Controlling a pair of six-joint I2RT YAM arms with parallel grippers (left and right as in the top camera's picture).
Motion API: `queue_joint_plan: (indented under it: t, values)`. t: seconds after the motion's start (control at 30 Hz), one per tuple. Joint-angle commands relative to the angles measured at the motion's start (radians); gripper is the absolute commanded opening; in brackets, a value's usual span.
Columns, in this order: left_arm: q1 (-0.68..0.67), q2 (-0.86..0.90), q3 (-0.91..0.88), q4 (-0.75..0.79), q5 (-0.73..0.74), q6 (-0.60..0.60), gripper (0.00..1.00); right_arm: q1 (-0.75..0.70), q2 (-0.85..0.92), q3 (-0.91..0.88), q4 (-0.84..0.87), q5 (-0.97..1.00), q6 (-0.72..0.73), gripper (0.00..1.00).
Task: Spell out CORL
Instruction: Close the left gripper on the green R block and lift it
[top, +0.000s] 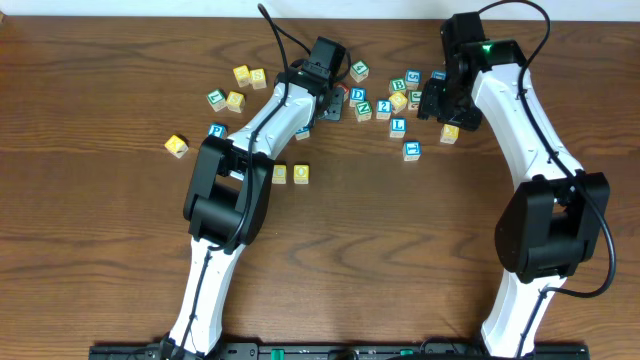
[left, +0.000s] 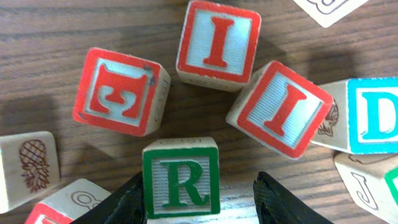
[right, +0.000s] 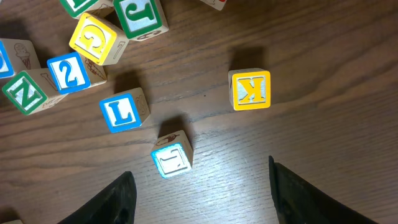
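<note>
A green R block stands on the table between the fingers of my left gripper. The gripper is open: the left finger touches the block and the right finger stands apart from it. In the overhead view the left gripper is at the back block cluster. Two yellow blocks sit side by side mid-table, their letters too small to read. My right gripper is open and empty above a blue L block and a cyan T block.
Red E and two red I blocks crowd just beyond the R. A cyan D lies to its right. A yellow K, blue 2 and green N lie near the right gripper. More blocks lie at the back left.
</note>
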Motion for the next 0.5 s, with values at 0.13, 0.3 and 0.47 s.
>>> queue_joint_plan:
  t: [0.13, 0.3, 0.47]
  values:
    - [0.004, 0.008, 0.003, 0.003, -0.050, 0.003, 0.39, -0.004, 0.002, -0.003, 0.002, 0.011, -0.011, 0.64]
    - [0.004, 0.008, 0.003, 0.009, -0.050, 0.003, 0.25, -0.004, 0.002, -0.004, -0.002, 0.011, -0.023, 0.64]
    - [0.004, -0.039, 0.004, -0.001, -0.050, 0.003, 0.25, -0.004, 0.002, -0.003, -0.001, 0.011, -0.023, 0.66]
